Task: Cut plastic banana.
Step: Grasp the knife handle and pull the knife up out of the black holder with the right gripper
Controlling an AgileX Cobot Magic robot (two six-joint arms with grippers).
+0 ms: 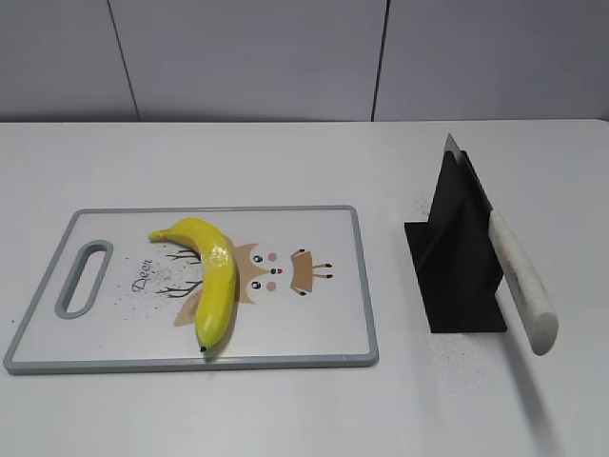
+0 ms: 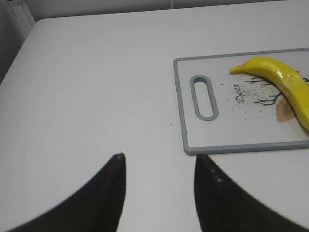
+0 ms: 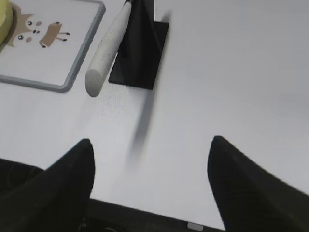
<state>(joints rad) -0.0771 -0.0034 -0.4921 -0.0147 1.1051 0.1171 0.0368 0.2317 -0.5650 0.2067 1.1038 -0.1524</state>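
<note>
White table [image 1: 285, 409] holds banana [image 1: 211, 278]; only wrist views show left hand [image 2: 159, 169], right hand [image 3: 150, 159], spread, empty.

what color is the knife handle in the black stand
White with a faint speckle. The knife handle juts from the black stand; the exterior view shows it best.

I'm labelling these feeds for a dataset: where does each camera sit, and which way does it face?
Exterior view: from the front, above table height, slanting down at the cutting board, plastic banana and the knife in its black stand; no robot parts show.
Left wrist view: behind the open left gripper, facing the board's handle end.
Right wrist view: behind the open right gripper, facing the knife.
All three views show the board; board and banana link exterior and left wrist.
</note>
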